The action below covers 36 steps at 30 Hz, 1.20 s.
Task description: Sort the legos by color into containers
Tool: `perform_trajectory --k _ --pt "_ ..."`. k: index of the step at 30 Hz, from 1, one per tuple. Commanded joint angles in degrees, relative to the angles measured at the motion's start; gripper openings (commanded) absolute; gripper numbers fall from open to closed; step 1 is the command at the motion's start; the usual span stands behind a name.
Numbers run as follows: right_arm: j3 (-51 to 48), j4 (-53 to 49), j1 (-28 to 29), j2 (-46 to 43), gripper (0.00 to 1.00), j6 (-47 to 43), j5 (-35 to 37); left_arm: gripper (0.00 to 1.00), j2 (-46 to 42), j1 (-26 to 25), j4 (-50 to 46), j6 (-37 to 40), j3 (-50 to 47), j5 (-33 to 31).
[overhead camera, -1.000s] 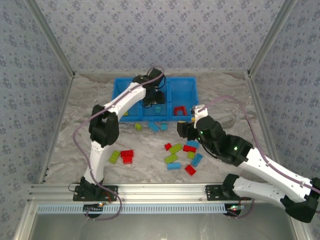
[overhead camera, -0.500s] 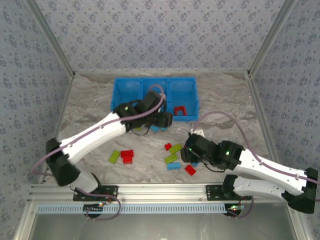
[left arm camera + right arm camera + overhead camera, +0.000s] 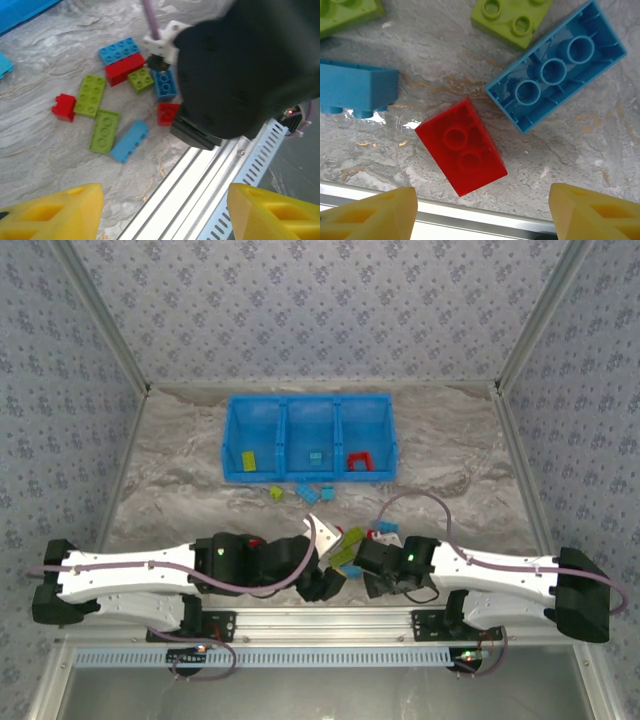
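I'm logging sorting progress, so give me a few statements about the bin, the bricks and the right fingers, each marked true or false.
1. The red hollow frame lies in the right compartment. True.
2. The left compartment holds a light blue brick. False: it holds a yellow-green brick.
3. In the right wrist view, the long light blue brick lies with its hollow underside up. True.
4. The right fingers are shut on a red brick. False: they stand apart, and the red brick lies ungripped on the table.
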Motion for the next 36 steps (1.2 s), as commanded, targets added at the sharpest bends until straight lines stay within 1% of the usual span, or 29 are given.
perform_trajectory --k 1,6,9,14,19,28,32,36 --pt "-1.1 3.0 -0.7 1.1 0.72 0.5 -2.2 0.66 0.3 -2.2 1.8 -2.2 0.5 -4.7" --pt "-1.9 4.8 -4.6 3.1 0.72 -2.2 -3.5 0.65 -1.4 -2.5 2.3 -2.8 -0.9 -4.9" --pt "-1.7 6.6 -6.8 4.6 0.69 -4.2 -4.9 0.66 -2.5 -2.5 2.0 -3.1 -1.7 -5.0" --pt "-1.3 8.4 -7.0 7.7 0.62 -5.9 -5.9 0.65 -3.6 -2.6 1.3 -4.1 -2.6 -4.7" --pt "-1.8 9.1 -7.2 8.5 0.59 -5.8 -5.4 0.65 -4.1 -2.5 1.4 -4.6 -3.2 -5.4" --pt "-1.6 11.8 -7.4 11.7 0.46 -6.1 -4.7 0.65 -4.2 -2.5 1.8 -4.7 -3.4 -5.7" --pt "-0.6 9.1 -5.9 9.9 0.37 -5.1 -1.9 0.65 -4.5 -2.6 2.3 -4.7 -3.4 -6.2" --pt "2.0 2.5 -5.2 3.6 0.33 -3.7 1.1 0.65 -4.3 -2.6 2.5 -4.2 -1.7 -7.4"
